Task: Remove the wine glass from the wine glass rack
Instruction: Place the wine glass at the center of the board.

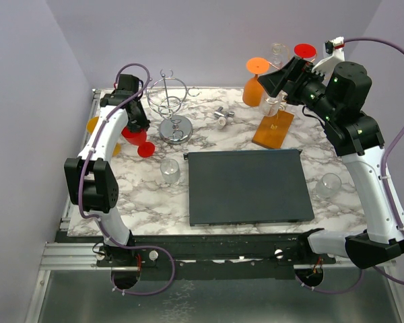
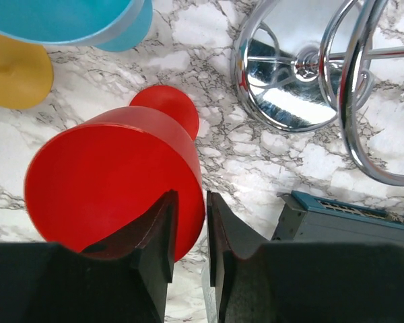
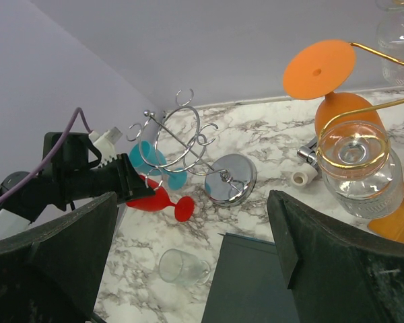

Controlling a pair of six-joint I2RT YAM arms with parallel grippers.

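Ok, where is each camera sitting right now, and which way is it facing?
Top external: above and behind the bases, looking down on the marble table. The left arm and right arm show whole, out to the left gripper and right gripper.
Left wrist: on the left arm, pointing down at the red glass standing on the table, with its own fingers at the bottom edge.
Right wrist: beside the wine glass rack, facing across the table toward the left gripper, with its wide-open fingers in the lower corners.
Shared: the red glass and the chrome stand show in all three.
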